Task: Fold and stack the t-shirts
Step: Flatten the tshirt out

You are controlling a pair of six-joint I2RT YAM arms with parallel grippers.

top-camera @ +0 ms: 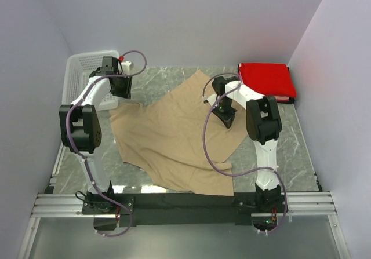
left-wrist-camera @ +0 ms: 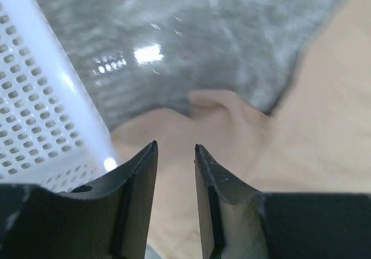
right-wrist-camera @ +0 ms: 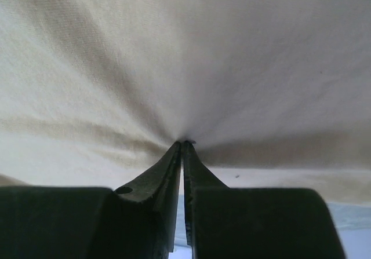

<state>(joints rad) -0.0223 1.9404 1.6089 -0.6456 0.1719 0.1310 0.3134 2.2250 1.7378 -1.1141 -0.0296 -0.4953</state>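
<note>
At the middle of the surface (top-camera: 293,149), the tan t-shirt (top-camera: 168,137) lies spread open and loosely flat. It is not folded. One edge reaches toward the far side, and the near hem comes close to the arm bases. Shallow creases run across the cloth.

The red t-shirt (top-camera: 265,78) sits at the far right corner, folded into a compact rectangle. It lies apart from the tan one.

The right pincer (top-camera: 225,117) is down on the right-hand part of the tan t-shirt. In the right wrist view its fingers are pressed together on a pinch of tan cloth, and wrinkles radiate from the tips. Cloth fills nearly all of that view.

The left pincer (left-wrist-camera: 175,149) hangs over the tan t-shirt's far left edge, jaws apart, with nothing between them. The tips do not touch the cloth. The left wrist view shows a small fold of tan fabric just beyond the tips, then bare grey marbled surface.

The white mesh basket (top-camera: 81,73) stands at the far left corner, just beside the left pincer. Its perforated wall is close to the left finger in the wrist view.
</note>
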